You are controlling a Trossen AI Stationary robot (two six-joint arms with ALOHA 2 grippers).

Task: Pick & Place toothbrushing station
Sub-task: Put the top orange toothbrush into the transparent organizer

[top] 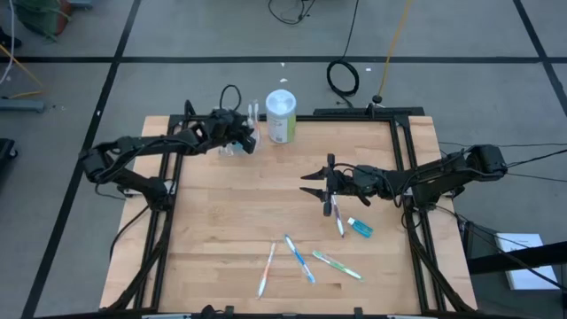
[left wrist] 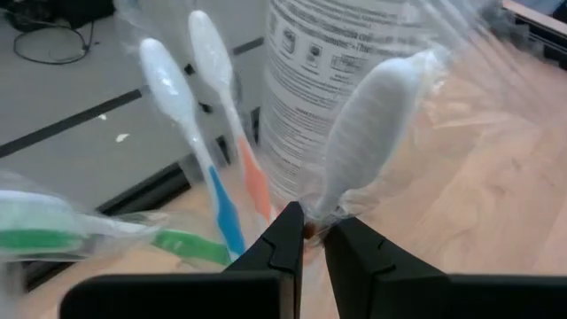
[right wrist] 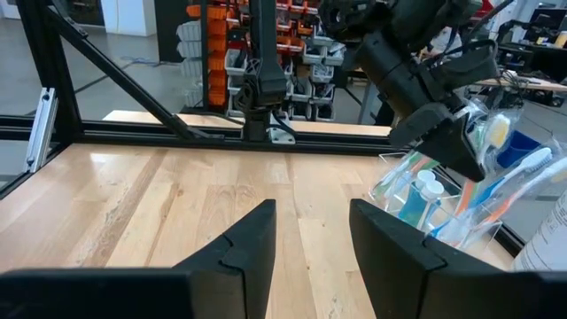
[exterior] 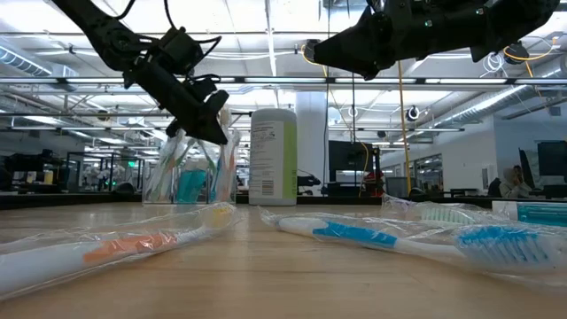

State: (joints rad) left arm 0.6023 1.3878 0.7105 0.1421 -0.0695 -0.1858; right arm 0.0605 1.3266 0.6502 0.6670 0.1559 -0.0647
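Left wrist view showed the left gripper (left wrist: 313, 232) pinching a wrapped white toothbrush (left wrist: 372, 124) over the clear cup (top: 232, 146) at the table's (top: 221, 230) far left edge, beside a white bottle (top: 281, 116) whose printed label was too small to read. Right gripper (top: 312, 184) hung spread and empty mid-table, near loose toothbrushes (top: 299, 258) and a blue tube (top: 360, 227).

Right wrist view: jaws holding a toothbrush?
No. The right gripper has its jaws open over bare table, with nothing between them.
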